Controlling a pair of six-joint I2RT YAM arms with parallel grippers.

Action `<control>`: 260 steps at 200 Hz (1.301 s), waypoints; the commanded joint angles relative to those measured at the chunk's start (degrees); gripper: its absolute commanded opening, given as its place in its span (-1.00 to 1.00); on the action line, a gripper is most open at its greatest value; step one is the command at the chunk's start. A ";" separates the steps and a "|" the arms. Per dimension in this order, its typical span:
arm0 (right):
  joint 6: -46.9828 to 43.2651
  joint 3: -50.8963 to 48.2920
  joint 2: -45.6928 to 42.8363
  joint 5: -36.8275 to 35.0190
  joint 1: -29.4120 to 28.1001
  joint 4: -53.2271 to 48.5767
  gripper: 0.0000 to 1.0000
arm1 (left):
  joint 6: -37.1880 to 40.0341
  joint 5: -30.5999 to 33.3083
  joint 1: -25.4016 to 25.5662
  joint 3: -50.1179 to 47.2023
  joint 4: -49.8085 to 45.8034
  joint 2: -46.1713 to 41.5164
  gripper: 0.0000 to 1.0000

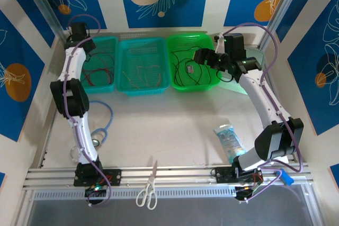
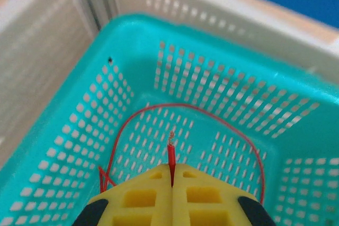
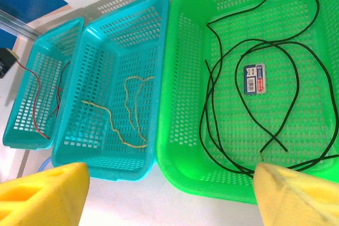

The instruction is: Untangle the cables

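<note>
Left wrist view: the left gripper (image 2: 172,172) has its yellow jaws pressed together on the end of a red cable (image 2: 171,156). The cable's thin loop curls over the floor of the left teal basket (image 2: 132,46) below. Right wrist view: the right gripper (image 3: 169,197) hangs with its jaws wide apart, holding nothing, above the near rim of the green basket (image 3: 177,104). There a black cable (image 3: 297,86) lies in loose loops around a small label (image 3: 253,79). A tan cable (image 3: 128,101) lies in the middle teal basket (image 3: 119,17).
</note>
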State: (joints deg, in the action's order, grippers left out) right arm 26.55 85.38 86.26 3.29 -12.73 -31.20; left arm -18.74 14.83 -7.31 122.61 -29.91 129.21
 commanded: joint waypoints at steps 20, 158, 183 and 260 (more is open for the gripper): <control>-0.80 -0.56 -1.70 2.44 0.61 -0.02 0.62 | -0.91 -3.15 0.29 -1.42 -0.44 0.81 -1.00; -0.09 -0.14 0.66 5.00 2.54 0.53 0.62 | -1.42 1.39 -2.32 -8.89 -4.01 3.71 -1.00; 0.00 -0.57 0.23 5.00 2.54 0.70 0.62 | -3.50 2.05 -4.28 -15.71 1.46 -0.17 -1.00; 0.79 -0.39 0.32 5.17 2.56 1.58 0.62 | -3.37 -3.12 -4.48 -16.84 3.19 -3.84 0.09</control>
State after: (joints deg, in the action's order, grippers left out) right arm 26.59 83.88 86.46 6.74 -10.41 -30.41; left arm -20.99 14.98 -11.99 106.59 -28.88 129.75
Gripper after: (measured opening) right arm 0.810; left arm 0.205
